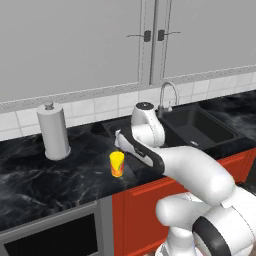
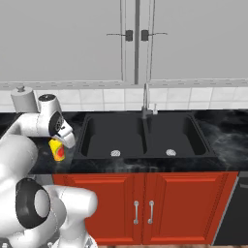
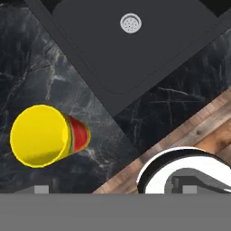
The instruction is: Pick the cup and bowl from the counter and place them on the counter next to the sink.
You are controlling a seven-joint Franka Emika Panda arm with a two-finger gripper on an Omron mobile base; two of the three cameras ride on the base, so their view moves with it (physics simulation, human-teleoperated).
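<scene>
Cup set by the sink, jaws spread and empty

The cup [image 3: 41, 135], a small yellow tumbler with an orange-red patch low on its side, stands upright on the black marble counter [image 1: 30, 180], just beside the sink [image 2: 140, 135] at about nine o'clock of its left basin in the right base view. The gripper [image 3: 115, 189] hangs above it with jaws wide apart, holding nothing; the cup sits near ten o'clock of the fingertips in the hand view. It looks light, rigid and smooth-walled, so likely to slip or tip if nudged; a hold across the middle of its wall, pads on opposite sides, seems safest. Its mouth faces up and nothing shows inside. Both sink basins appear dry and bare apart from their silver drains [image 3: 130, 23].
</scene>
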